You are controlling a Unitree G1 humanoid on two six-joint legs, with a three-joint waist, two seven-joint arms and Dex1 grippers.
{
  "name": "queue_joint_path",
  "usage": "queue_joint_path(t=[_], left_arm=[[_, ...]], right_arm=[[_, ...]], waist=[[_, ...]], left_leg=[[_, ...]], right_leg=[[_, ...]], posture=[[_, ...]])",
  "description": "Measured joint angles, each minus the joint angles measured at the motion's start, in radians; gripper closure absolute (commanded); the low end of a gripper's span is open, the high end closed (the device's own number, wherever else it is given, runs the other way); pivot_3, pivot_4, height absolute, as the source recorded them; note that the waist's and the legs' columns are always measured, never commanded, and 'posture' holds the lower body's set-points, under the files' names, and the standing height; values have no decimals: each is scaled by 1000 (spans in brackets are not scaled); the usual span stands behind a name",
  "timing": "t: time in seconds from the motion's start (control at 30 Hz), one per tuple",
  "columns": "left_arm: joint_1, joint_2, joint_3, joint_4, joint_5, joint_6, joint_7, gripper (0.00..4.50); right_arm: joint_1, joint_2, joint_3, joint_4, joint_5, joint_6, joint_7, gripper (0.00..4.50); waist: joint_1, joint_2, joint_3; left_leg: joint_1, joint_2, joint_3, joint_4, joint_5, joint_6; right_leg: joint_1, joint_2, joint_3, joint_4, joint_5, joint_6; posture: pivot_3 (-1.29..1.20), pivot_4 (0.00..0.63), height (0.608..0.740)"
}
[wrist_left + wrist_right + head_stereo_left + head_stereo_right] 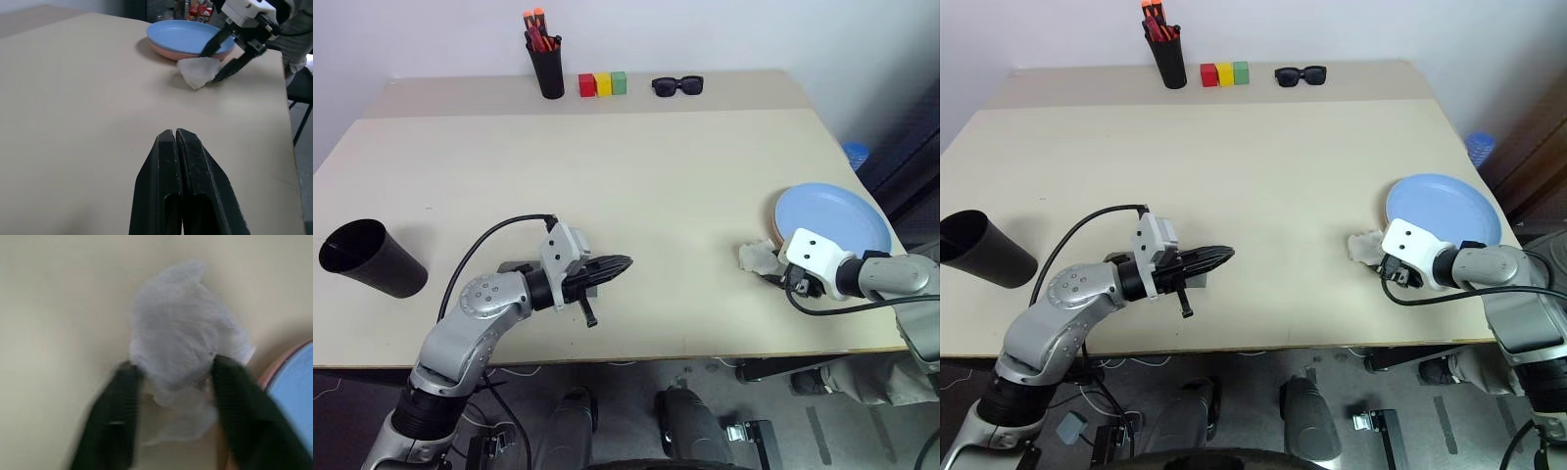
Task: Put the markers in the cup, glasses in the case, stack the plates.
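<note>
Presently the right gripper (171,396) sits with its fingers apart, one on each side of a crumpled white tissue (756,257) lying on the table (636,196); whether it is pinched cannot be told. Just beyond that gripper, the blue plate (832,217) rests on the pink plate (164,49), so stacking looks done. The left gripper (177,142) is closed and empty. The cup (367,257) stands upright, well out to its left, nearer that arm
</note>
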Motion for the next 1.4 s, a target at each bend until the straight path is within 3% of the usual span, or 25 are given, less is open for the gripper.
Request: queue_joint_path(t=[0.07,0.37,0.53,0.67,0.8,1.03,1.23,1.4], left_arm=[[0,1,0,-8,0,1,2,4500],[-5,-2,0,-10,-2,9,20,4500],[-13,-45,39,7,-15,24,82,4500],[-2,-73,51,18,2,16,133,4500],[13,-73,65,8,0,21,156,4500],[68,-51,138,-43,-9,40,198,4500],[119,-48,300,-34,74,37,365,4500],[183,-67,322,-7,192,20,481,4500]], right_arm=[[-3,0,-3,-4,8,0,3,4463],[-86,-12,-121,-21,92,29,-1,4463],[-155,-27,-142,193,19,-25,-104,4463],[-168,-3,-120,345,-29,-38,-156,2830],[-171,2,-98,376,-51,-67,-161,777],[-194,20,-98,303,10,-139,-76,777],[-244,213,-143,151,236,-56,-48,777],[-250,276,-119,150,259,-32,-55,777]], waist=[[0,0,0],[2,0,0],[4,0,0],[2,0,0],[-6,1,0],[-6,1,0],[-3,1,0],[19,0,0]], left_leg=[[0,0,0,0,0,0],[0,0,0,0,0,0],[0,0,0,0,0,0],[0,0,0,0,0,0],[0,0,0,0,0,0],[1,0,0,0,0,0],[1,0,0,0,0,0],[0,-1,0,1,0,0]], right_leg=[[0,0,0,0,0,0],[0,0,0,0,0,0],[0,0,0,0,0,0],[0,0,0,0,0,0],[-1,0,0,1,0,0],[0,0,0,1,0,0],[1,0,0,1,0,0],[0,-1,0,0,0,0]], posture=[[0,150,740],[0,150,740],[0,150,740],[0,150,740],[0,150,740],[0,150,740],[0,150,740],[0,150,740]])
